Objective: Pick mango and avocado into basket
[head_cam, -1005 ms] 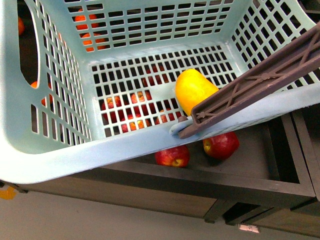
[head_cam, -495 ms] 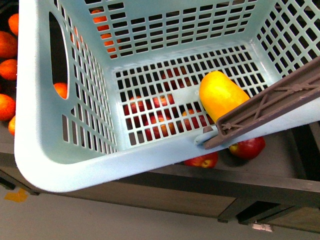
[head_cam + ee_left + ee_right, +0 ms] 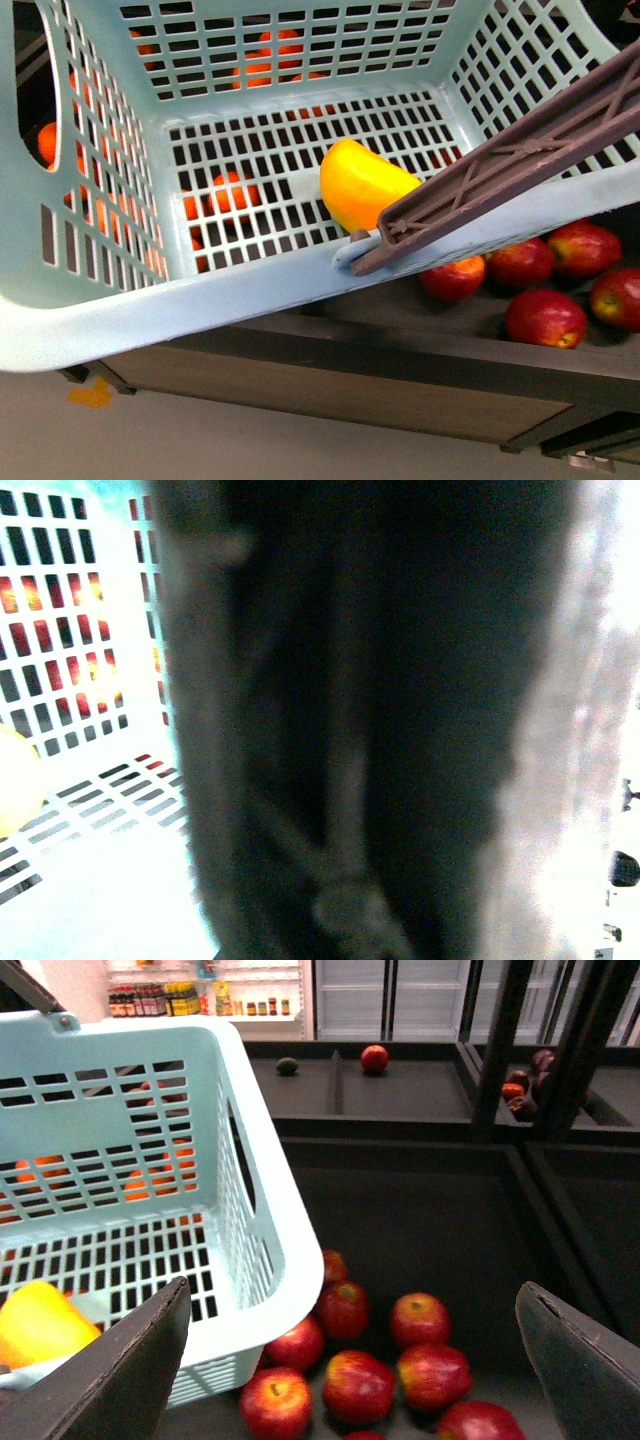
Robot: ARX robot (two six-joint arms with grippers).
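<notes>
The light teal slotted plastic basket hangs tilted above the dark display surface, not resting on it. That is probably why the smooth yellow oblong mango has settled against the basket's near wall, right under the brown latticed swing handle, which crosses that rim. The left wrist view is filled by a blurred, dark close-up of the handle. The basket looks to be carried from there, with the left hand clamped on it. The right hand is empty, its two dark fingers set wide apart, hovering over a cluster of round red apples just beside the basket's side wall. A small dark green fruit, most likely the avocado, lies alone on a farther shelf, well apart from the basket, so that half of the task is not yet done. The basket's mouth is open except where the handle crosses it, and a drop would clear best on the side away from the mango. Dark upright frame posts stand to one side of the way toward that shelf, so the reach should keep clear of them and of the basket's rim.
</notes>
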